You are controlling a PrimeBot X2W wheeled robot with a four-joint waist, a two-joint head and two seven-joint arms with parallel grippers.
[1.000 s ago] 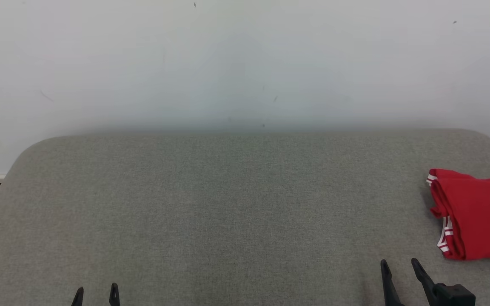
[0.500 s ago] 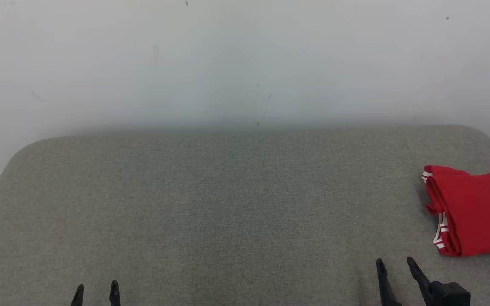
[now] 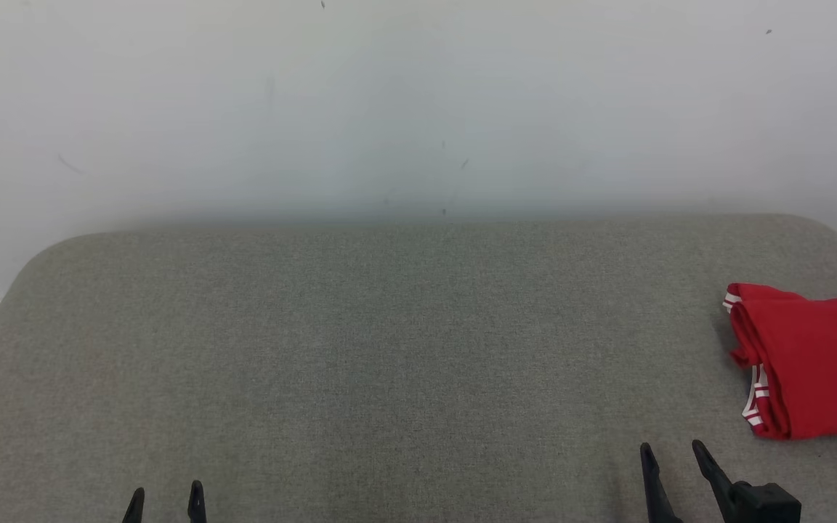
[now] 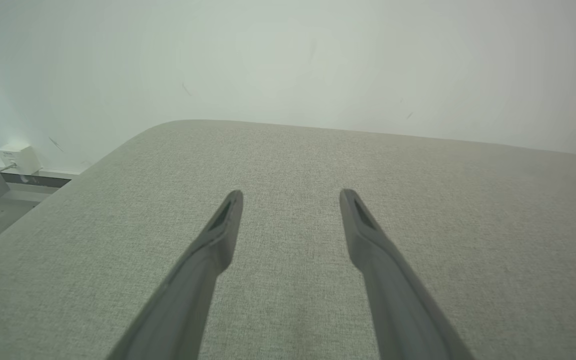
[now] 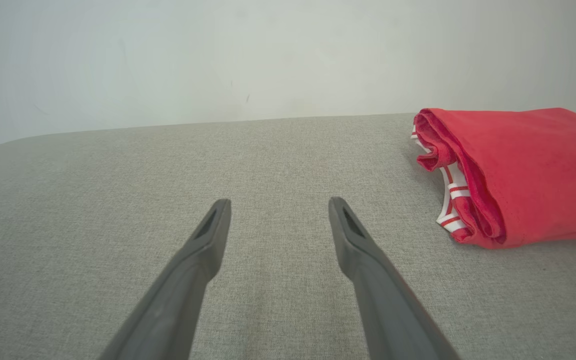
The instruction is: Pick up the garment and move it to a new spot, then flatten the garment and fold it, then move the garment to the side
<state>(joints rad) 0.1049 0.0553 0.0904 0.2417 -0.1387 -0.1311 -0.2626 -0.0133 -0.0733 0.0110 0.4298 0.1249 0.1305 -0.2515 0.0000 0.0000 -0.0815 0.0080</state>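
While one red garment (image 3: 811, 363) lies folded, the left hand (image 3: 166, 490) and right hand (image 3: 670, 445) both gape empty.

The garment (image 3: 811, 363) is red, with a narrow band of white and red stripes along its hem. It is folded into a compact, thick packet of several layers and lies flat on the grey fabric-covered table (image 3: 389, 349), at the right side, about halfway between the near edge and the far edge. Its top face is smooth, almost without wrinkles. The rounded folded end points to the left, and there the layers curl a little. The striped band shows at the near left corner and again at the far left corner. The right part of the garment is cut off by the border of the head view.
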